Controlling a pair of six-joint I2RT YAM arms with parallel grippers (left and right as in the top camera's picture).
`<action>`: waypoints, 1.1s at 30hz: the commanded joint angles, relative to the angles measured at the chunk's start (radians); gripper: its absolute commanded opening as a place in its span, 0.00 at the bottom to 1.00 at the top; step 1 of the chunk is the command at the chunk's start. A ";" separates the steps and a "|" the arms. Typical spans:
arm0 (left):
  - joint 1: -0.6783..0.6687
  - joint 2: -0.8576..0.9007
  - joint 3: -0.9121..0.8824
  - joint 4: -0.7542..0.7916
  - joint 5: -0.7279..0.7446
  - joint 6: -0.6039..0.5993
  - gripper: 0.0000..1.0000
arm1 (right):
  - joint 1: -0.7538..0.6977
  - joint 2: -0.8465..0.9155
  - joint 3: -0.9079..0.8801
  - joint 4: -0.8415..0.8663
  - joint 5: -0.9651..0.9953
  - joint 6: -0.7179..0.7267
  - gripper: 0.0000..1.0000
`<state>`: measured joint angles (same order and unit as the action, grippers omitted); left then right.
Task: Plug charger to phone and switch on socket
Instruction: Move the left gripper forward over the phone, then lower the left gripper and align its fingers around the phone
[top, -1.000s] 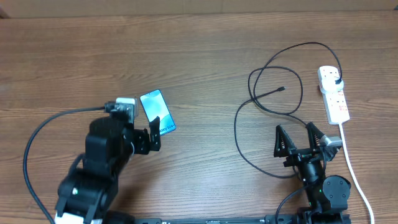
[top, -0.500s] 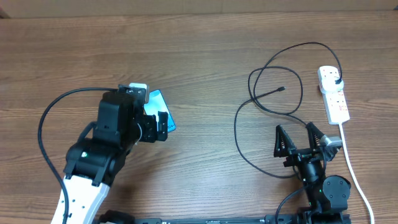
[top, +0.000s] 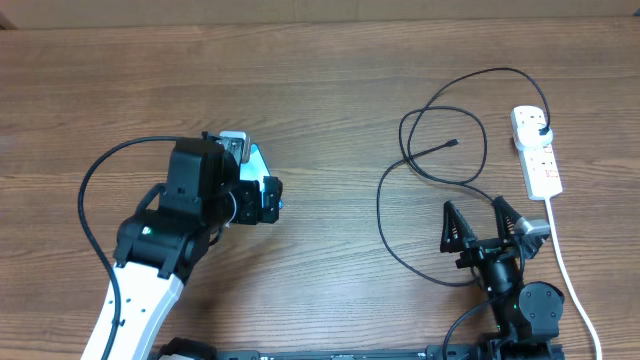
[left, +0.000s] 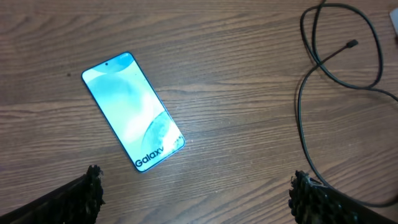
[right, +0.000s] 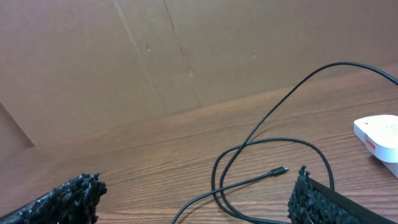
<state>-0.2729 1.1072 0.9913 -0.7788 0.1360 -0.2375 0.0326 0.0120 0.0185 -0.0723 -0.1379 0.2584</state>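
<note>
Left arm has swung right over the phone (left: 132, 111) since a moment ago. Left pincer (left: 196, 196) hangs wide open above it, gripping nothing. Phone lies face-up, screen lit, on the surface (top: 320, 80), left of middle. Right pincer (top: 477, 222) sits wide and empty, near right. Charger (top: 435, 150) loops just beyond, its plug in the socket (top: 537, 155) far right.

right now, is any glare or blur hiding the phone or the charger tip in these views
Left wrist: phone sharp, screen bright but its text readable; charger tip crisp; only the near fingers look soft. Right wrist: tip small yet distinct, fingers soft too. Overhead: even light, faint shadows, no glare, but the left arm covers most of the phone.
</note>
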 joint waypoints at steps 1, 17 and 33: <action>0.004 0.048 0.068 -0.005 0.010 -0.056 1.00 | 0.001 -0.009 -0.011 0.003 0.006 0.003 1.00; 0.004 0.316 0.256 -0.169 -0.243 -0.474 1.00 | 0.001 -0.009 -0.011 0.003 0.006 0.003 1.00; 0.034 0.719 0.428 -0.200 -0.161 -0.381 1.00 | 0.001 -0.009 -0.011 0.003 0.006 0.003 1.00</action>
<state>-0.2649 1.7744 1.3136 -0.9348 -0.0536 -0.6777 0.0326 0.0120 0.0185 -0.0727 -0.1383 0.2581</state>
